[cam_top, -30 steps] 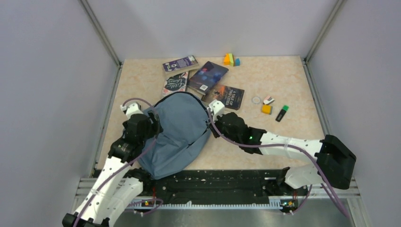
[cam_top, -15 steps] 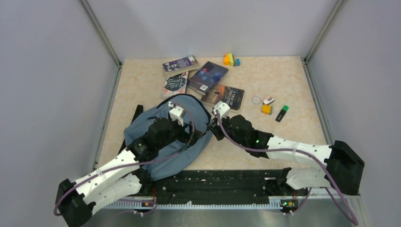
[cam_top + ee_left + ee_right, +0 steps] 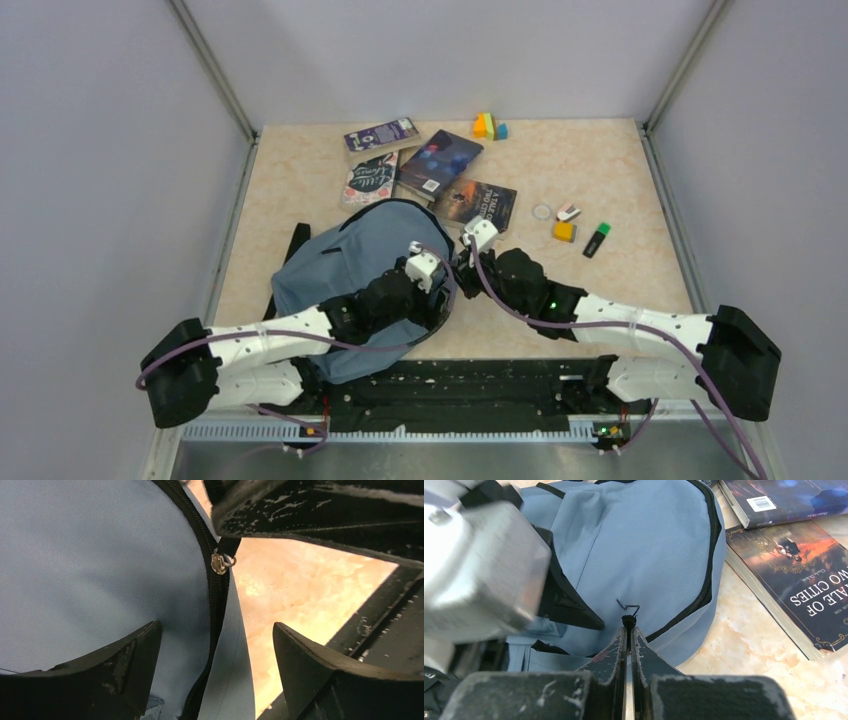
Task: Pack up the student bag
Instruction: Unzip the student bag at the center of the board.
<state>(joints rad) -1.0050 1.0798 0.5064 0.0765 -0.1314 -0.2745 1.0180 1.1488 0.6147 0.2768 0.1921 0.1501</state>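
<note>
Dusty-blue student bag (image 3: 345,265) lies flat on table (image 3: 600,160), centre-left near arm bases, books (image 3: 440,160) just beyond its far edge. Zipper (image 3: 215,600) looks closed, so opening it likely comes first. Right gripper (image 3: 628,630) pinched tight on black zipper pull (image 3: 229,545), presumably to drag slider (image 3: 218,563). Left gripper (image 3: 216,630): jaws wide apart, straddling zipper, holding nothing; likely placed to brace fabric.

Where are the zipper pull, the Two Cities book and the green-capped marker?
zipper pull (image 3: 218,563), left wrist view, on its metal body.
Two Cities book (image 3: 796,577), right wrist view, on the middle of its cover.
marker (image 3: 596,240), top view, on its black barrel.
</note>
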